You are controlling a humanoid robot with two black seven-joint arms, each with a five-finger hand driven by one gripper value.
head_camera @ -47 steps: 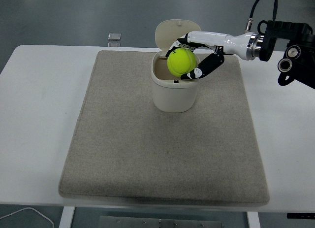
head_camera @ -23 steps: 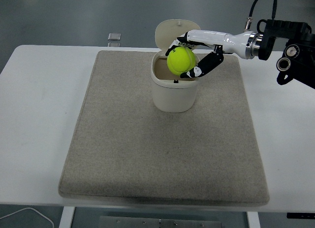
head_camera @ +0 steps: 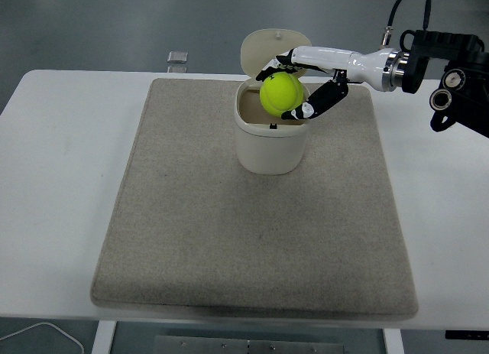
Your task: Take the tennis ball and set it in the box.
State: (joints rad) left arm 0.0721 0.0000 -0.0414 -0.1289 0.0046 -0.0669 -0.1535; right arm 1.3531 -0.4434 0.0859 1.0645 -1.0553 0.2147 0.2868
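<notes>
- Right robot hand (head_camera: pixel 294 86) reaches in from the right, fingers wrapped around the tennis ball (head_camera: pixel 280 93); the grasp looks firm, with dark fingertips (head_camera: pixel 304 109) under the ball and others over its top.
- Ball sits inside the robot hand, directly above the open mouth of the box (head_camera: pixel 269 136), over the right half of the opening. It is not in the box yet; its lower edge appears just above the rim.
- Change over the last second: the robot hand and ball have stayed almost in place near the hinged lid (head_camera: pixel 263 52), which stands open just behind the hand. Movement is small, more a fine adjustment than a transfer.
- Reading: transport is essentially complete and the ball is being centred over the opening. What remains, in my judgement, is to loosen the fingers so the ball drops in.
- Risk: the ball is near the right rim below the hand, so an off-centre drop could bounce it out onto the mat (head_camera: pixel 252 239).
- Box stands below the hand on the mat, which covers the surface (head_camera: pixel 61 140).
- Left arm not visible.
</notes>
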